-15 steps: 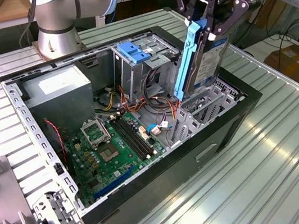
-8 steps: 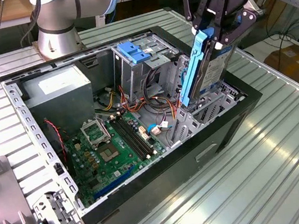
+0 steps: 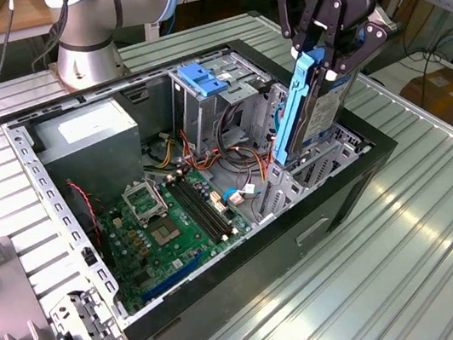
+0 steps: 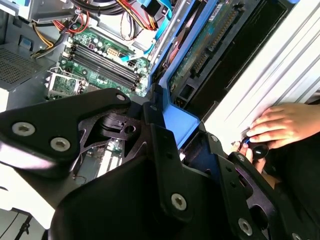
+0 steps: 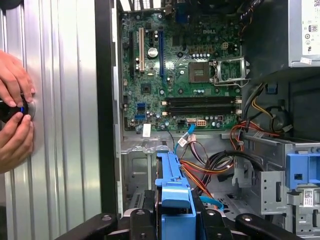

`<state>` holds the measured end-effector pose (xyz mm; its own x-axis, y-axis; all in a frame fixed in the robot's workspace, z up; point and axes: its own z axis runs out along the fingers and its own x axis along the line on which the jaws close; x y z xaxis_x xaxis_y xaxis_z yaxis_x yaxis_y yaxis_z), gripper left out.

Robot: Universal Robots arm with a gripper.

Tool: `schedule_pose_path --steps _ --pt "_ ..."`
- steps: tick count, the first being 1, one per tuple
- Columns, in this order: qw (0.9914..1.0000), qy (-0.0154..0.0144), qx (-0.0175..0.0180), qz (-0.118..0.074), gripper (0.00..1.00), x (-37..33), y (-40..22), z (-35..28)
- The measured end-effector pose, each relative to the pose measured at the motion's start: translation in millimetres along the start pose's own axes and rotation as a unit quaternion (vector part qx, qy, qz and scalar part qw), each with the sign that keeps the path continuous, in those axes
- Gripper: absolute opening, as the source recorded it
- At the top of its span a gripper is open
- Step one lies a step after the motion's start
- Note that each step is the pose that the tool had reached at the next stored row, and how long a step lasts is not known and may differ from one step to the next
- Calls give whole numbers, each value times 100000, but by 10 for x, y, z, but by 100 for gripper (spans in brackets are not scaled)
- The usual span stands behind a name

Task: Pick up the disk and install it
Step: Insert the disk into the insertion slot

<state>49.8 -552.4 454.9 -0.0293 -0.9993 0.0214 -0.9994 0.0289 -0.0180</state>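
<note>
The fingers (image 3: 359, 45) are clamped on the upper end of the disk (image 3: 315, 117), the gripper (image 3: 328, 59) pinching it from both sides by its blue bracket (image 3: 291, 116). In the first wrist view the gripper (image 5: 174, 224) has the bracket (image 5: 172, 192) tight between the two black fingers.

The disk is off the table, steeply tilted. Its top is in the gripper and its lower end is down inside the bay (image 3: 313, 169) at the corner of the case (image 3: 328, 210) towards the exterior view's right. It is a flat silver slab with a white-and-blue label on the face turned to the exterior view's right. The bracket runs along the edge turned to the exterior view's left. In the second wrist view its other face (image 4: 205, 55) is a green circuit board with a long black connector.

Just beside the bay, a bundle of cables (image 3: 232, 147) in red, orange, yellow and black lies between the disk and the board (image 3: 173, 213). A blue tab (image 3: 199, 79) tops the metal cage (image 3: 209, 112) behind them. A grey box (image 3: 87, 132) with a white sticker sits in the far corner of the case.

The case lies open on a ribbed metal table (image 3: 422, 260). Beside it on the table, a person's hand (image 5: 12, 82) and a second hand (image 5: 15, 142) hold a small dark object (image 5: 20, 107).
</note>
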Motion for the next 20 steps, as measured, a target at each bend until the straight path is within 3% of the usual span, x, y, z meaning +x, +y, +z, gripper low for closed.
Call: schedule_pose_path --steps 20 --pt "99999 25 -463 -10 37 -1 -19 117"
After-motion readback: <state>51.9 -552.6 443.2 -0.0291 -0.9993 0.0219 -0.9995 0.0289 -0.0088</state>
